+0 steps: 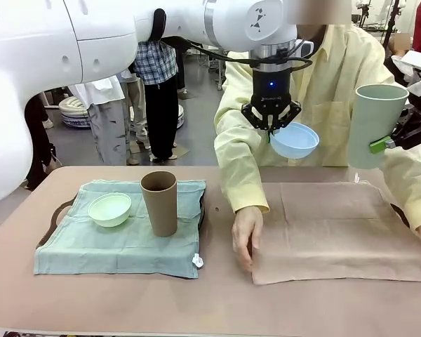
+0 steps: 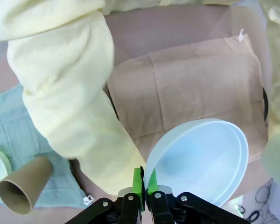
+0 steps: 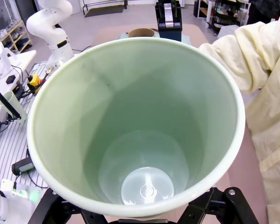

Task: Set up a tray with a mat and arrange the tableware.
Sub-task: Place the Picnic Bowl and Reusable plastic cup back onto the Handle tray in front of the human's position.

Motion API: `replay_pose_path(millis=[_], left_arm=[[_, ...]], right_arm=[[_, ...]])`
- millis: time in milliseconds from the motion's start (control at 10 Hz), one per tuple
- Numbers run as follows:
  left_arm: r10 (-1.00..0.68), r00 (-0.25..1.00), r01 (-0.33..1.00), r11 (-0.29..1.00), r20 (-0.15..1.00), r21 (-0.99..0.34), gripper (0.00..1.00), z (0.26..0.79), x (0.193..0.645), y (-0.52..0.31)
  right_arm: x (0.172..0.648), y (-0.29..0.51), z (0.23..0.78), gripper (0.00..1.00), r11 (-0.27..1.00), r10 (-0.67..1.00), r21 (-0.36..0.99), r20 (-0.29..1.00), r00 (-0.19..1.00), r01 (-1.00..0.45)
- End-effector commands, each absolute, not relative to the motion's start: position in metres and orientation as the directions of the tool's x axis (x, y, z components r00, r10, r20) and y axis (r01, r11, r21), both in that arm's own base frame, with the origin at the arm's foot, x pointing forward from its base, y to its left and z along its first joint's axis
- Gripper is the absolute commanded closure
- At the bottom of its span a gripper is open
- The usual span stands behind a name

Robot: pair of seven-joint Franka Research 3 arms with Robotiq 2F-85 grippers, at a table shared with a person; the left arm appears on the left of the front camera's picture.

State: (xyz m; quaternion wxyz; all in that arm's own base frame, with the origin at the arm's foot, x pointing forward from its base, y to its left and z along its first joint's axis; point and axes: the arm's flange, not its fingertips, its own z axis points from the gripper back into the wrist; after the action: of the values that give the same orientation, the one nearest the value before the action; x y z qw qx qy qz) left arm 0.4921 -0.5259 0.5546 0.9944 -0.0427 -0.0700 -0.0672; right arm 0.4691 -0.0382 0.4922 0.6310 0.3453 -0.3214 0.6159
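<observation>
My left gripper [image 1: 274, 128] pinches the light blue bowl's [image 1: 295, 140] rim above the tabletop's far edge; my right gripper [image 1: 391, 142] clamps the pale green cup [image 1: 373, 125] (held aloft); mint green bowl [image 1: 109, 208] and brown cup [image 1: 159, 203] rest on the green mat [image 1: 112, 249], tabletop's left.

Left tray [image 1: 56, 214] on table [image 1: 217, 309], left half, mat [image 1: 119, 249] on top. On that mat: small bowl [image 1: 109, 208] left, tall cup [image 1: 159, 203] just right of it, upright. Second mat [image 1: 337, 232] on table's right half; person's hand [image 1: 246, 236] on its left edge. Left gripper [image 1: 275, 129] above second mat's far-left part, second bowl [image 1: 294, 140] in it, tilted. Right gripper [image 1: 389, 142] at far right, second cup [image 1: 373, 124] in it, above mat's right end.
</observation>
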Motion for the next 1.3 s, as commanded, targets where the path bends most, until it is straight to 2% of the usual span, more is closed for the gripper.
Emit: replay_pose_path(millis=[0, 1200], left_arm=[[-0.134, 0.978, 0.148, 0.986, 0.158, -0.081, 1.0, 0.5566, 0.4909, -0.5265], [-0.134, 0.978, 0.148, 0.986, 0.158, -0.081, 1.0, 0.5566, 0.4909, -0.5265]], right_arm=[[0.4698, -0.0369, 0.4935, 0.77, 0.007, 0.547, 0.036, 0.837, 0.034, -0.999], [0.4698, -0.0369, 0.4935, 0.77, 0.007, 0.547, 0.036, 0.837, 0.034, -0.999]])
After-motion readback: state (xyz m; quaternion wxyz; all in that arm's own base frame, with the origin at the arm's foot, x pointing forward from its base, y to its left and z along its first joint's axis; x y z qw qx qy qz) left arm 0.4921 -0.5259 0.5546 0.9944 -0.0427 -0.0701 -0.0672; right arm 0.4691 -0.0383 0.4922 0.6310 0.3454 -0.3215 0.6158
